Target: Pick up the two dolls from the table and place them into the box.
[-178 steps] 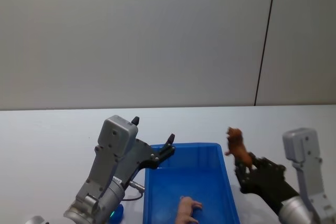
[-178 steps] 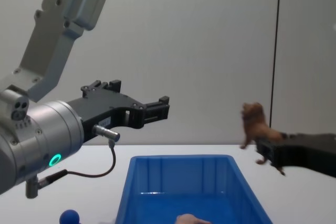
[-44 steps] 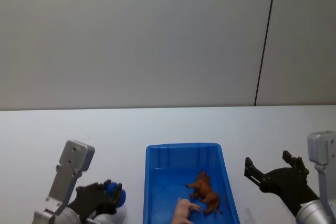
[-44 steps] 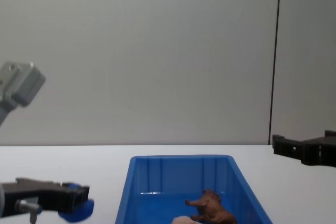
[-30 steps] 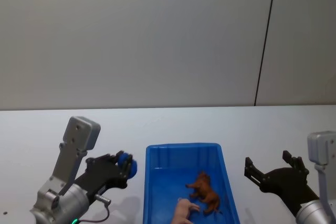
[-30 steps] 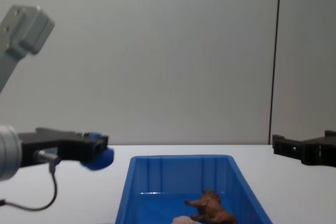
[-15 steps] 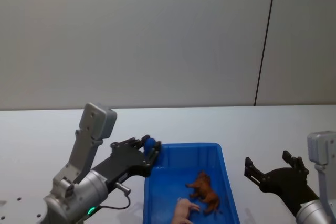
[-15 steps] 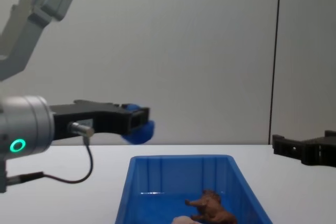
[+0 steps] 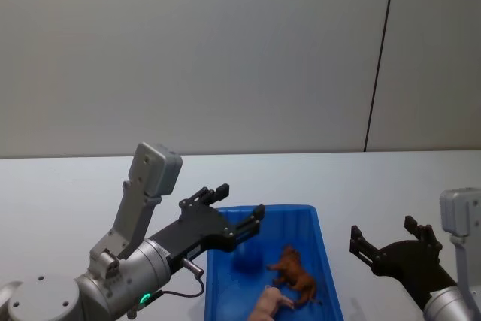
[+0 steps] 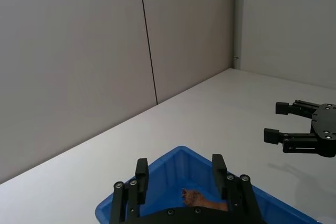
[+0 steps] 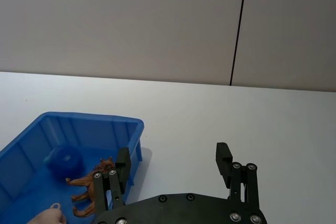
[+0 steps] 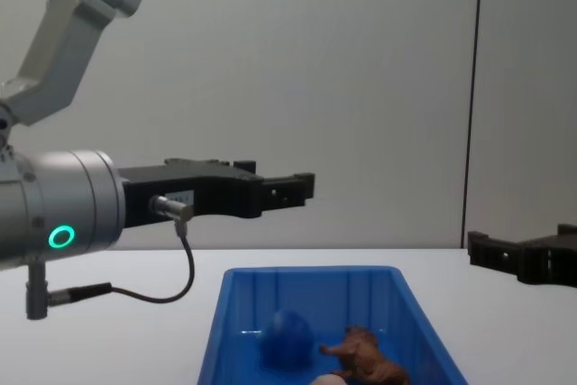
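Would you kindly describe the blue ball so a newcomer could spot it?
Look inside the blue box on the white table. The blue ball sits left of the brown lion, below the open left gripper; it is the round blue one.

At lower centre I see the box [image 9: 319,242] in glossy blue plastic with ribbed walls; the table [image 9: 75,186] is smooth matt white. My left hand [image 9: 233,219] looks matt black, its forearm housing [image 12: 63,214] brushed grey metal.

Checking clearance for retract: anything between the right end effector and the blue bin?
No. In the head view only bare white table separates the open right end effector from the blue bin; the right wrist view agrees.
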